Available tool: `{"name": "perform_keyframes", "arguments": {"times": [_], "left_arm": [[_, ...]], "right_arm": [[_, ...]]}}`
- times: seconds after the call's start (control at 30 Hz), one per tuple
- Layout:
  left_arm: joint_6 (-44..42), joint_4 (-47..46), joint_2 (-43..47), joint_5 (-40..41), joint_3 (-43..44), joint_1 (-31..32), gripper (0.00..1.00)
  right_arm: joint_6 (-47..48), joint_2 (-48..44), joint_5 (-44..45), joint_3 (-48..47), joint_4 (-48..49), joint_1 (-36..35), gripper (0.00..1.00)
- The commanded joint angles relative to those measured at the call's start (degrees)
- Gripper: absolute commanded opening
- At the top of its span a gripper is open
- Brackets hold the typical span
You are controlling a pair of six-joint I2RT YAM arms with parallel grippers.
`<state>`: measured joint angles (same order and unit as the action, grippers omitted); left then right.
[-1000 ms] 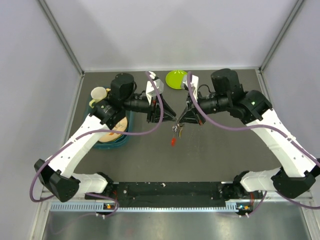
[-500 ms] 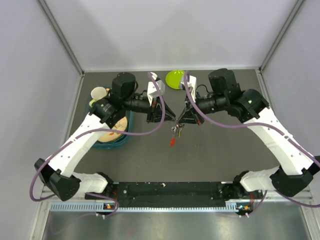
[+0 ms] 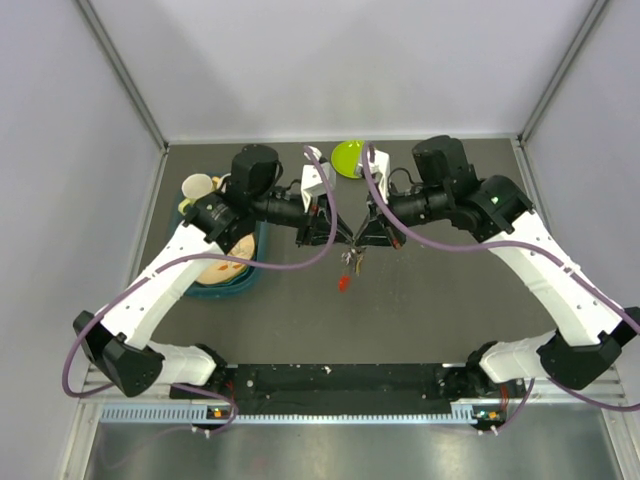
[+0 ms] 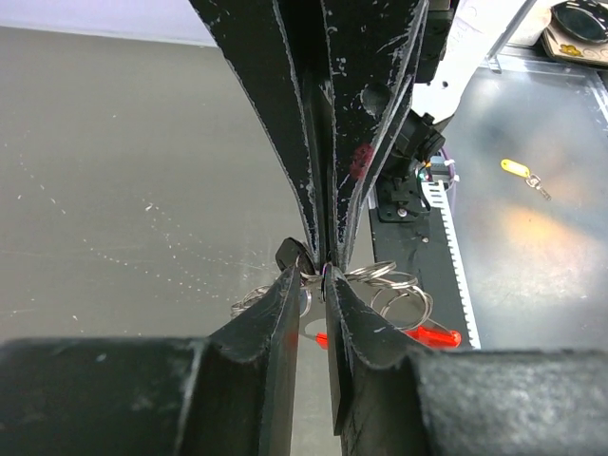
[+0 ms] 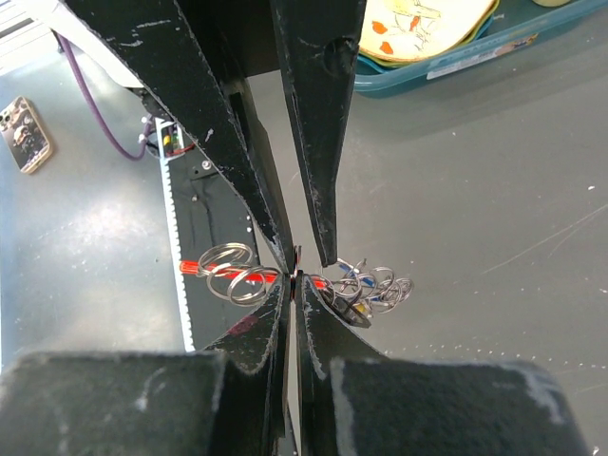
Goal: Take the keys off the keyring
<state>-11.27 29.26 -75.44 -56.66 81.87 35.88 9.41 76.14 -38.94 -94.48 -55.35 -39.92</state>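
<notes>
My left gripper (image 3: 337, 238) and right gripper (image 3: 359, 239) meet tip to tip above the middle of the table. The right is shut and the left is closing on a bunch of silver wire rings, the keyring (image 3: 350, 260), which hangs between them. A red key (image 3: 344, 284) dangles lowest. In the left wrist view my fingertips (image 4: 313, 281) are closing on a ring, with loose rings (image 4: 388, 282) and the red key (image 4: 434, 335) to the right. In the right wrist view my tips (image 5: 294, 277) pinch thin metal; rings (image 5: 230, 270) hang left, and a cluster with blue-headed keys (image 5: 373, 285) hangs right.
A teal bin (image 3: 232, 283) holding a patterned plate stands at the left, with a cream cup (image 3: 198, 186) behind it. A lime-green dish (image 3: 350, 156) sits at the back centre. A yellow tag (image 4: 516, 168) lies on the metal surface beyond the table's front rail.
Both wrists have drawn slightly closer together. The bunch still hangs between the tips, the red key almost where it was.
</notes>
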Motion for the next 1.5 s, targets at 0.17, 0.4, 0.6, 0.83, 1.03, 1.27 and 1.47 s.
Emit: {"name": "perform_keyframes", "arguments": {"times": [0.17,0.4,0.6,0.83,1.03,1.27,1.47], "left_arm": [[-4.4,3.1,-1.2,0.0,3.7,1.3,0.00],[-3.4,0.7,-0.3,2.8,2.4,1.5,0.00],[13.5,-25.3,5.6,7.8,-7.8,0.6,0.00],[32.2,-57.0,9.1,11.0,-20.0,0.2,0.00],[51.9,-86.9,8.4,14.0,-27.4,0.2,0.00],[65.1,-107.6,6.5,18.3,-32.2,0.2,0.00],[71.0,-116.9,4.2,16.6,-32.5,0.1,0.00]], "right_arm": [[-0.4,0.4,-1.8,-3.6,2.2,-0.2,0.00],[-4.9,-0.5,4.1,-4.8,3.8,-0.1,0.03],[-14.2,-7.7,13.4,1.2,10.5,0.4,0.32],[-20.3,-21.3,21.0,13.9,25.2,0.4,0.46],[-20.1,-29.0,20.2,26.1,38.6,0.5,0.51],[-17.9,-33.4,18.6,34.2,51.9,0.4,0.52],[-12.3,-33.1,15.9,36.1,57.7,0.5,0.53]]}}
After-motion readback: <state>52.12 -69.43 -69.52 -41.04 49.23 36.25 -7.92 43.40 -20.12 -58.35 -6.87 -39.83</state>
